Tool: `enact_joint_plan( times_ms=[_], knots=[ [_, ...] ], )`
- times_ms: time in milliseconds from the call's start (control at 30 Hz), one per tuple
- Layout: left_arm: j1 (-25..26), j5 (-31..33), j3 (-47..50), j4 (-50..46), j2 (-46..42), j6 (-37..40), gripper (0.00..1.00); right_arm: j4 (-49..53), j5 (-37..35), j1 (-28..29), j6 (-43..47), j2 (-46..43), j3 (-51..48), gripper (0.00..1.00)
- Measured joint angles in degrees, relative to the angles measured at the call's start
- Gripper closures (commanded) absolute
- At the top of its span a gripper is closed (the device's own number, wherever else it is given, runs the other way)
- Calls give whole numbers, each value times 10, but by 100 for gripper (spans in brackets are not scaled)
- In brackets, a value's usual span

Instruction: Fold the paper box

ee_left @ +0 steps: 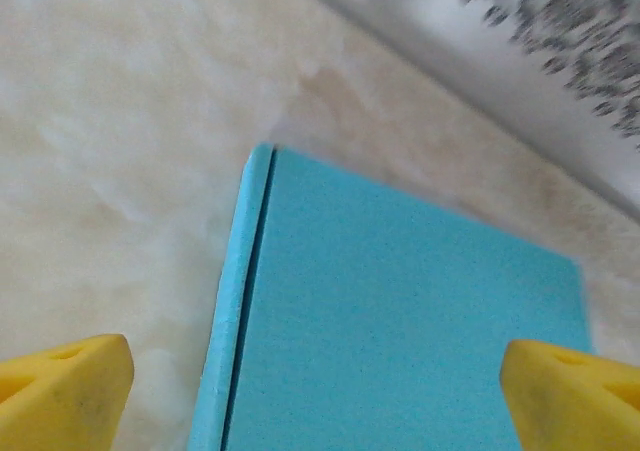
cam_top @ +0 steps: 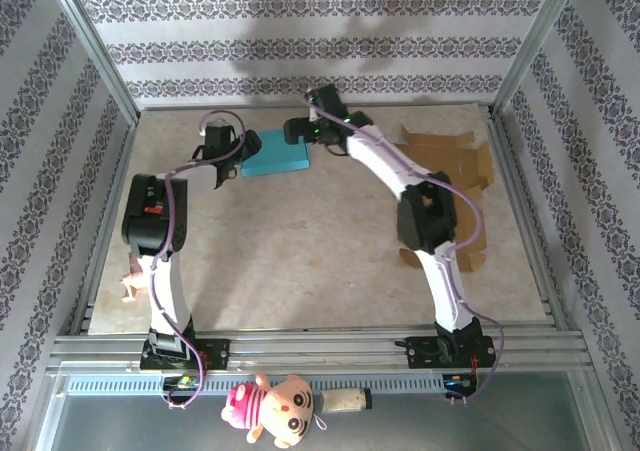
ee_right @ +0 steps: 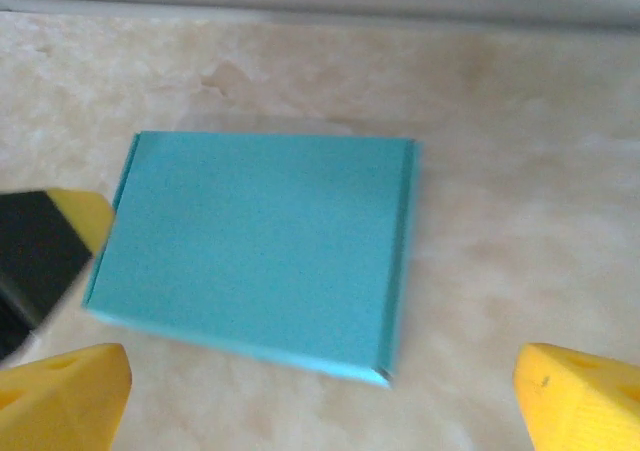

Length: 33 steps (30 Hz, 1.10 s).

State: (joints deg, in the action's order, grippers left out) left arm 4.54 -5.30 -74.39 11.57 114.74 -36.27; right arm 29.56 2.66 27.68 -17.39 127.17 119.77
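The paper box (cam_top: 277, 155) is blue, folded shut and lying flat on the table near the back wall. My left gripper (cam_top: 243, 155) hovers at its left end, and my right gripper (cam_top: 297, 131) hangs over its back right edge. In the left wrist view the box lid (ee_left: 400, 321) lies below and between the yellow fingertips (ee_left: 62, 391), and the left gripper (ee_left: 320, 401) is open and holds nothing. In the right wrist view the whole box (ee_right: 260, 251) lies ahead of the open right gripper (ee_right: 320, 401), with a left-gripper finger (ee_right: 45, 251) at the box's left edge.
Flat brown cardboard blanks (cam_top: 472, 253) lie at the right (cam_top: 452, 156) and under the right arm. A small pink toy (cam_top: 130, 287) sits by the table's left edge. Metal frame posts (cam_top: 95, 46) border the table, and a plush doll (cam_top: 275, 408) lies in front of the rail.
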Motion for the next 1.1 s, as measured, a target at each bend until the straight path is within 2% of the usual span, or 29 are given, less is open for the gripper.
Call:
enact_joint_plan(
  times_ms=[67, 167, 267, 333, 400, 533, 667, 800, 867, 967, 1067, 1100],
  knots=[
    [-2, -1, 14, -9, -59, 8, 5, 3, 4, -42, 31, -88, -66, 2],
    [0, -28, 43, -8, -156, 5, 4, -2, 5, -144, 64, -198, -147, 2],
    [16, -77, 78, -5, -233, -1, 2, -5, -10, -260, 75, -234, -186, 2],
    [39, -125, 112, -4, -274, -2, 1, 0, -36, -325, 75, -222, -199, 2],
    [72, -163, 150, -12, -310, -1, 0, 9, -64, -360, 77, -193, -201, 2],
    [168, -189, 211, -79, -392, 27, 0, 38, -115, -389, 94, -110, -178, 2],
    [251, -198, 245, -117, -480, 67, 0, 72, -109, -417, 103, -23, -110, 2],
    [263, -215, 249, -123, -518, 94, 0, 122, -80, -455, 111, 48, -33, 5],
    [263, -220, 250, -123, -517, 101, 0, 152, -66, -470, 120, 82, 10, 12],
    [263, -226, 255, -125, -513, 112, 0, 197, -40, -483, 132, 124, 62, 33],
    [263, -223, 253, -135, -499, 128, 0, 229, -22, -482, 133, 136, 69, 62],
    [264, -217, 248, -144, -491, 132, 0, 234, -17, -478, 132, 136, 68, 74]
  ],
)
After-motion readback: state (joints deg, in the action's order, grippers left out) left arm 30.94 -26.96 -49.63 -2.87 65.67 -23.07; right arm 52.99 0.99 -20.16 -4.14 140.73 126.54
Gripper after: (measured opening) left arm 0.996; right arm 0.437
